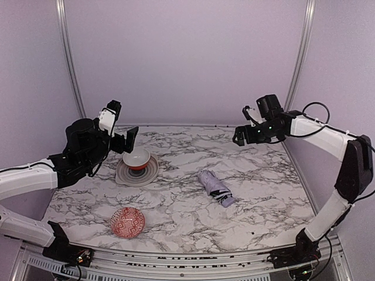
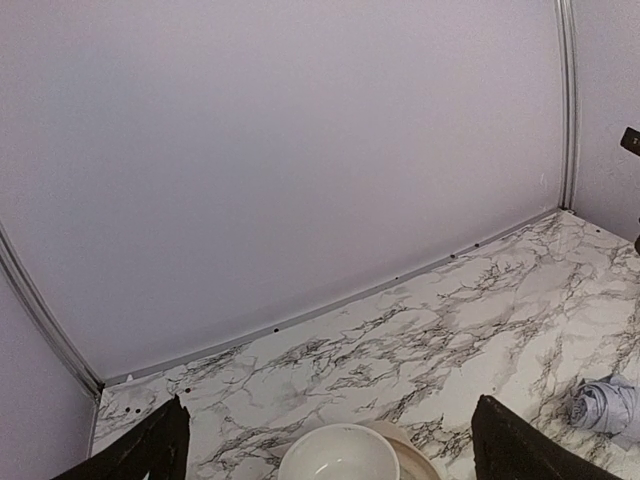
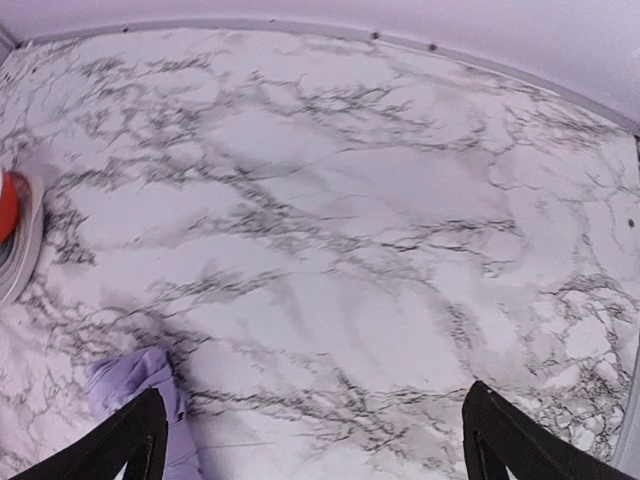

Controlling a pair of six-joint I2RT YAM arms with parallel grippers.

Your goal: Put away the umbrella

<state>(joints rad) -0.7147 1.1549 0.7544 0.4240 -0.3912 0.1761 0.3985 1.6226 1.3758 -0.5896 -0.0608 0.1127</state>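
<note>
umbrella [image 1: 215, 187] on table [image 1: 258, 196], seemingly off every edge — left gripper [image 1: 124, 141], right gripper [image 1: 240, 136] both spread

umbrella [image 1: 214, 187]: thin lavender cloth, wrinkled, matt
table [image 1: 176, 146]: marble-pattern top, smooth, slight sheen
white bowl [image 1: 136, 156]: looks glazed, glossy
red bowl [image 1: 128, 222]: smooth, patterned surface
walls [image 1: 187, 58]: plain, matt

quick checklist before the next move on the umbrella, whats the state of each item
1. Umbrella folded, lying on the table: ok
2. Right end effector open and empty: ok
3. Left end effector open and empty: ok
4. Umbrella apart from the white bowl and the red bowl: ok
5. Umbrella strap fastened: cannot tell
</note>
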